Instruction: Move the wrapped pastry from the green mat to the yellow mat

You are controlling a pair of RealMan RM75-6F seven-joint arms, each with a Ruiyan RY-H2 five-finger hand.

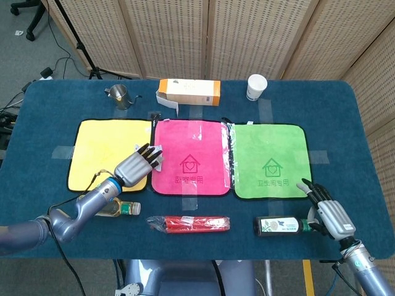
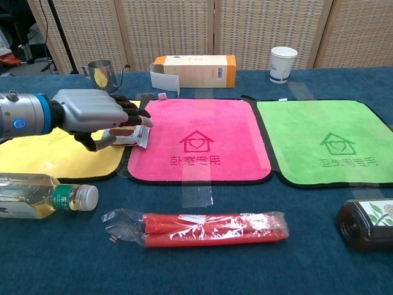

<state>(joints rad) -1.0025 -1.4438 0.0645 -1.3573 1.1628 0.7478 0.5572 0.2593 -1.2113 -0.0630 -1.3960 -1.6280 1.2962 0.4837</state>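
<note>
The fingers (image 2: 132, 114) of our left hand (image 2: 92, 117) lie spread flat over the wrapped pastry (image 2: 129, 136), thumb underneath at its near edge. From the chest view we cannot tell whether the thumb really pinches the wrapper or only rests against it.

The pastry straddles the seam between the yellow mat (image 1: 102, 151) and the pink mat (image 1: 191, 157), well away from the green mat (image 1: 268, 160) at three o'clock. To do this step well, we should draw the packet toward nine o'clock until it sits wholly on yellow, pressing lightly so the slick film does not slip out.

Our right hand (image 1: 327, 213) hangs with fingers loosely apart, holding nothing, beside a dark bottle (image 1: 278, 225).

At twelve o'clock on the blue table (image 1: 345, 111) stand a carton (image 1: 188, 92), paper cup (image 1: 256, 86) and small metal pitcher (image 1: 120, 95); woven screens close the room behind.
</note>
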